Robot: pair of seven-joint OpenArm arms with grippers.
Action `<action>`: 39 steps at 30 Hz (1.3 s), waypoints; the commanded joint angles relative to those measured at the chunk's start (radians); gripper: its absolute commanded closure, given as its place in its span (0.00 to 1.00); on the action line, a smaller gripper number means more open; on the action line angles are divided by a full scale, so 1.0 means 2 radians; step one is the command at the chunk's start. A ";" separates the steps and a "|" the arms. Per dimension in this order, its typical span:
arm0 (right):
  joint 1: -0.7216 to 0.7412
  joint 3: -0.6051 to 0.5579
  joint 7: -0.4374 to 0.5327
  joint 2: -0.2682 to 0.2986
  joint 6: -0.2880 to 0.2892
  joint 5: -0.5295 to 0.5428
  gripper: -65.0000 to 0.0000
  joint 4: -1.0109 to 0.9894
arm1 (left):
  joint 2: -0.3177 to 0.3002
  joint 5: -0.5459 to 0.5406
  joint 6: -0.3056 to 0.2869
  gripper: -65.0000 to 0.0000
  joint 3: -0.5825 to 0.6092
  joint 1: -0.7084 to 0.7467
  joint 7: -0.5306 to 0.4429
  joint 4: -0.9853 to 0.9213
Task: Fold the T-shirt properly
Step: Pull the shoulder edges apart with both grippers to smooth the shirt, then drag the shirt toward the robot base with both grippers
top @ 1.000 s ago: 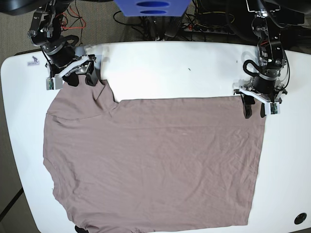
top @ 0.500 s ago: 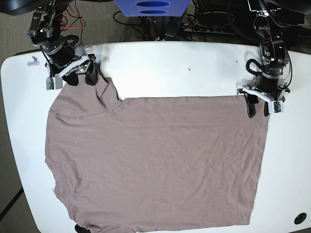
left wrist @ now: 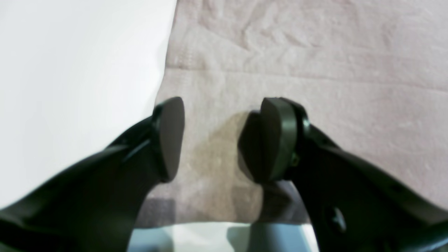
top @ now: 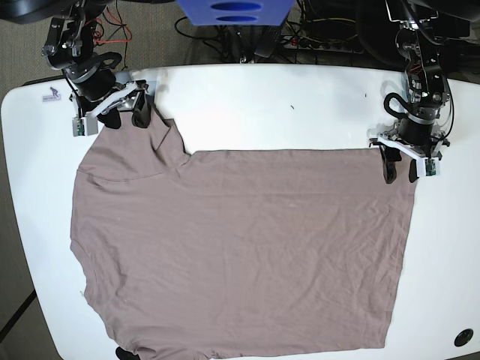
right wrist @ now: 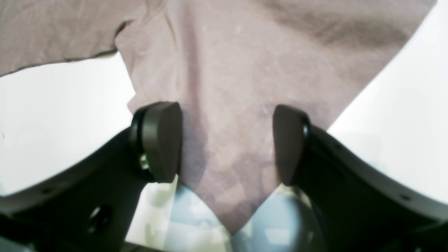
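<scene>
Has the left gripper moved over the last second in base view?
Yes. The left gripper has shifted toward the table's right edge, taking the T-shirt's corner with it, so the top hem now lies straighter.

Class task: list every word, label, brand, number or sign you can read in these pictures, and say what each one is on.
No text can be read in any view.
Small mark on the white table, far corner, base view: a logo or sticker, too small to read.
T-shirt: plain, no print.
Blue object behind the table: two darker ovals, no letters.
Black spot at the table's near corner: no text.
</scene>
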 commanded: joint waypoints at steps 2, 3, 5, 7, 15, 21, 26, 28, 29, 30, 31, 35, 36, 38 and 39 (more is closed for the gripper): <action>0.001 0.000 0.005 0.002 0.002 0.006 0.38 0.006 | 0.000 0.011 0.010 0.47 0.001 0.015 0.072 -0.017; 0.002 0.000 0.005 0.003 0.001 0.005 0.38 0.006 | 0.001 0.009 0.009 0.47 0.001 0.013 0.071 -0.018; 0.003 -0.001 0.005 0.003 0.001 0.005 0.38 0.006 | 0.001 0.007 0.009 0.47 0.001 0.014 0.070 -0.017; 0.003 -0.002 0.005 0.003 0.001 0.005 0.38 0.006 | 0.001 0.004 0.009 0.47 0.000 0.015 0.070 -0.015; 0.002 -0.002 0.004 0.002 0.003 0.003 0.39 0.004 | -0.002 -0.009 0.005 0.46 0.001 0.041 0.074 0.059; 0.004 0.008 0.005 0.002 -0.001 0.007 0.39 0.006 | -0.006 0.008 0.003 0.46 -0.001 0.052 0.131 0.102; 0.004 0.017 0.004 0.002 -0.001 0.007 0.39 0.003 | -0.007 0.010 0.005 0.46 0.000 0.048 0.156 0.091; 0.002 0.018 0.004 0.002 -0.001 0.006 0.39 0.001 | -0.008 0.010 0.005 0.46 -0.001 0.048 0.157 0.089; 0.002 0.018 0.005 0.001 -0.001 0.006 0.39 0.001 | -0.008 0.011 0.005 0.46 0.000 0.049 0.157 0.088; 0.000 0.014 0.002 0.001 -0.001 0.006 0.40 -0.001 | -0.007 0.010 0.004 0.46 0.001 0.051 0.153 0.085; -0.001 0.010 -0.001 0.001 -0.001 0.005 0.40 -0.002 | -0.007 0.009 0.004 0.46 0.002 0.052 0.149 0.082; -0.004 0.007 -0.001 0.001 -0.001 0.005 0.39 -0.003 | -0.007 0.008 0.004 0.47 0.003 0.057 0.131 0.081; -0.004 0.008 -0.001 0.001 -0.001 0.005 0.39 -0.004 | -0.007 0.009 0.003 0.47 0.002 0.058 0.128 0.080; -0.003 0.008 -0.001 0.001 -0.001 0.007 0.39 -0.007 | -0.007 0.009 0.003 0.47 0.002 0.059 0.123 0.079; -0.003 0.009 -0.001 0.001 -0.001 0.008 0.39 -0.008 | -0.007 0.009 0.004 0.47 0.001 0.059 0.120 0.078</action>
